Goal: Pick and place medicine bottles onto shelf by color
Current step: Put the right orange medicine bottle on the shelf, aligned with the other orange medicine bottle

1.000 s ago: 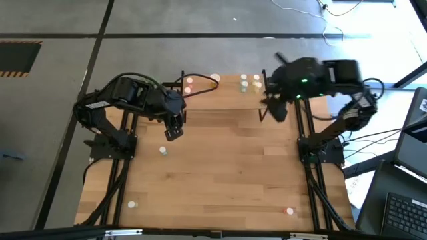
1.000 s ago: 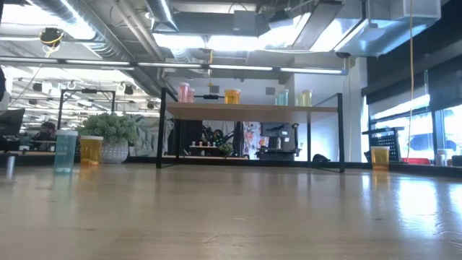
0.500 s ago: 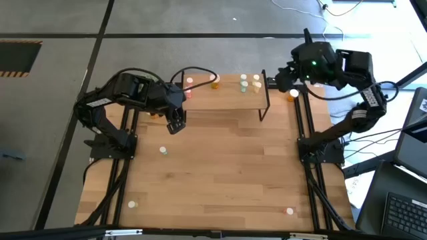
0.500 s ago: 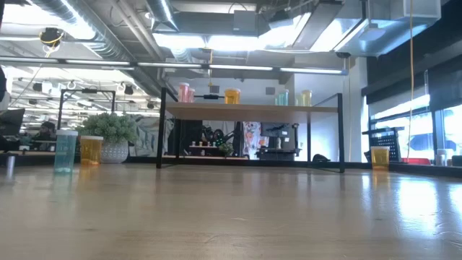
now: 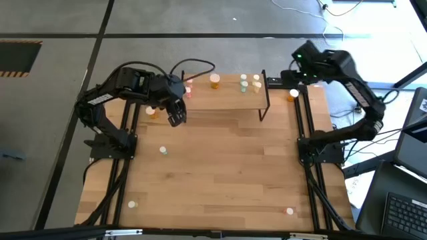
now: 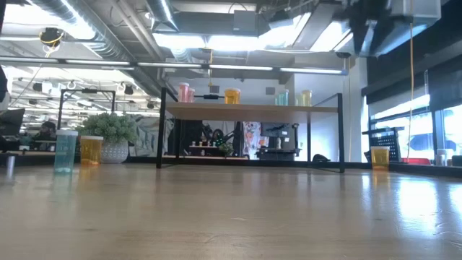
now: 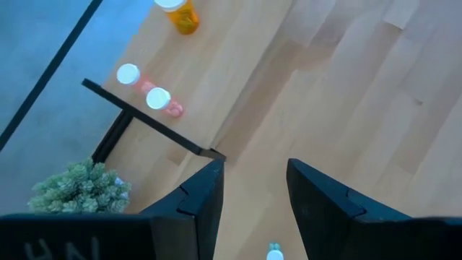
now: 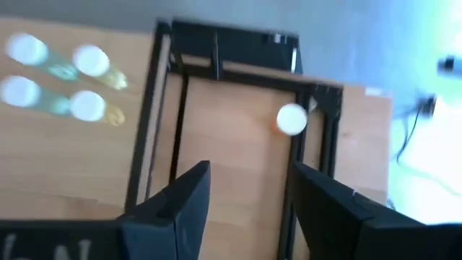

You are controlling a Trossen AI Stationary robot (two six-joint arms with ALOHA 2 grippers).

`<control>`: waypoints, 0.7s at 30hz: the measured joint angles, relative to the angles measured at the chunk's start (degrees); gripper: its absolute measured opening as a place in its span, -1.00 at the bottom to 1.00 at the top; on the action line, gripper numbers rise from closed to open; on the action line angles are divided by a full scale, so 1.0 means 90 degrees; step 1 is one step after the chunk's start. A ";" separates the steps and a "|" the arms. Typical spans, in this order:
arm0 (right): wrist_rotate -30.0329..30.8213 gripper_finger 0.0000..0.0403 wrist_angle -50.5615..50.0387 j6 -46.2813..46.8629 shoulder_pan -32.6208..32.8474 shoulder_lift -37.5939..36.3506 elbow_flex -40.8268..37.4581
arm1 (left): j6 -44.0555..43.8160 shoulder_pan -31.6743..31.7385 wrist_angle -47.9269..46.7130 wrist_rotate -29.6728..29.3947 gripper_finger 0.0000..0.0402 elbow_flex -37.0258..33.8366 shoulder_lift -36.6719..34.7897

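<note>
The left gripper [image 5: 175,120] is held above the table [image 5: 227,173] by the shelf's [image 5: 230,93] left end, fingers parted and empty. The right gripper [image 8: 249,191] – likewise parted, nothing gripped – is held over an orange bottle [image 5: 292,94] beside the shelf's right end. Pink, orange and pale bottles [image 5: 244,81] are seen on the shelf.

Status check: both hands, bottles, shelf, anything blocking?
Left hand open, empty, at shelf's left end. Right hand open, empty, above orange bottle beside shelf's right end. Bottles stand on shelf; nothing blocking.

No legible text — only blurred marks.
</note>
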 joint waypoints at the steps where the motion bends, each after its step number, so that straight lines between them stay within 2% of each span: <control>1: -0.0042 -0.05 0.0142 -0.0063 -0.0124 0.0064 -0.0185 | 0.0000 0.0046 0.0000 0.0000 -0.27 0.0000 0.0000; 4: -0.0076 -0.05 0.0548 -0.0304 -0.0488 0.0238 -0.0592 | 0.0000 0.0161 0.0000 0.0001 -0.27 0.0000 0.0000; 10: -0.0781 -0.05 0.0946 -0.0464 -0.1168 0.0575 -0.1112 | 0.0060 0.0312 0.0000 0.0004 -0.27 0.0000 0.0000; 15: -0.1195 -0.05 0.1109 -0.0164 -0.1439 0.0713 -0.1402 | 0.0322 0.0498 0.0002 -0.0030 -0.27 0.0000 0.0000; 21: -0.1187 -0.05 0.1339 0.0792 -0.1454 0.0716 -0.1572 | 0.0860 0.0977 0.0142 -0.0415 -0.27 0.0000 0.0000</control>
